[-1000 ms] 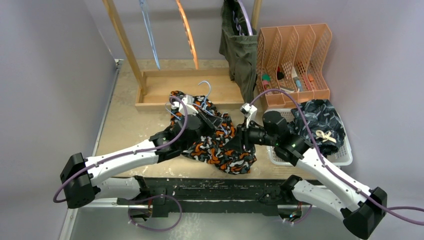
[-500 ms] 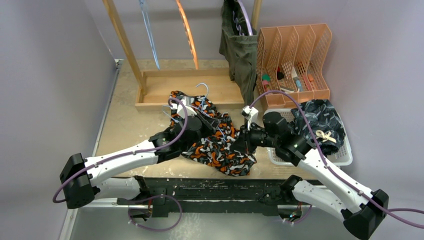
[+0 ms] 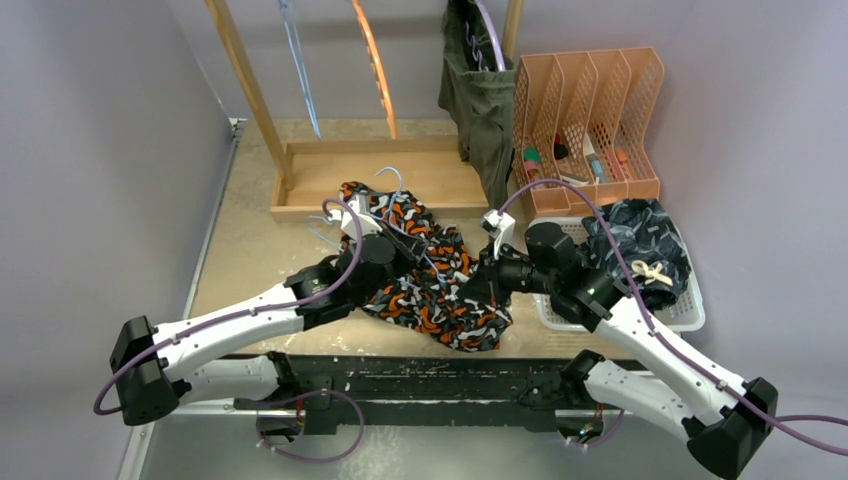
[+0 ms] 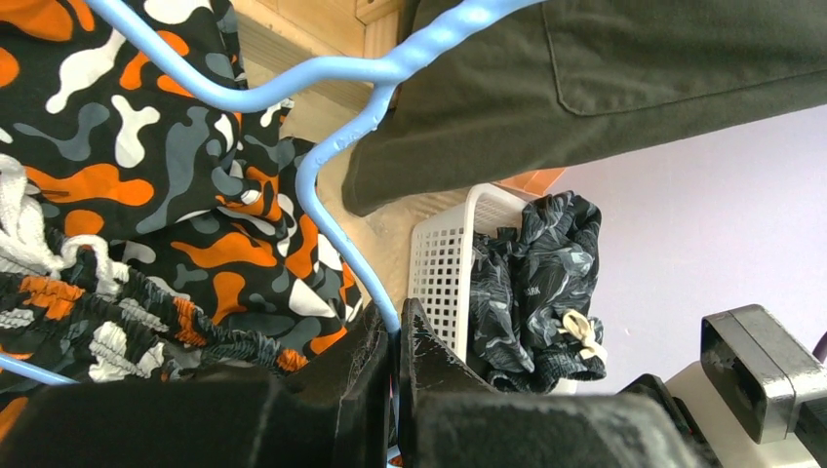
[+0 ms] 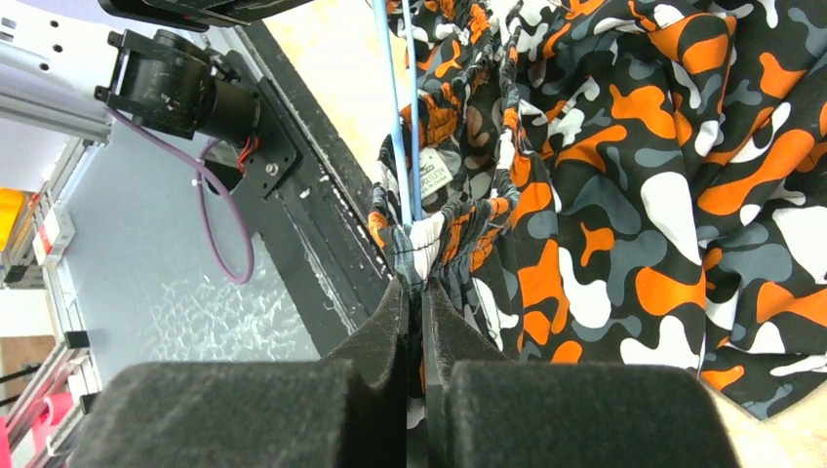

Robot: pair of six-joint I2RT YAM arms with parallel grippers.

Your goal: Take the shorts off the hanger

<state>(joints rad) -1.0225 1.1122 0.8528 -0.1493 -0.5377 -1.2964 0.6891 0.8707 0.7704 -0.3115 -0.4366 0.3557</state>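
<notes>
The orange-black-white blotch-patterned shorts (image 3: 432, 290) lie bunched mid-table, still threaded on a light-blue wire hanger (image 4: 336, 185) whose hook (image 3: 392, 178) points toward the rack. My left gripper (image 4: 395, 317) is shut on the hanger's wire. From the right, my right gripper (image 5: 421, 288) is shut on the shorts' gathered waistband (image 5: 458, 229), beside the hanger wires. Olive green shorts (image 3: 482, 105) hang from the rack at the back. Dark wavy-patterned shorts (image 3: 635, 245) lie in the white basket.
A wooden rack with a tray base (image 3: 320, 180) stands at the back, with a blue hanger (image 3: 298, 70) and an orange hanger (image 3: 375, 70) hanging bare. An orange file organizer (image 3: 590, 100) and the white basket (image 3: 690, 312) fill the right side.
My right gripper has closed on the shorts' waistband. The left arm has drawn the hanger a little to the left, and the shorts have stayed nearly in place.
</notes>
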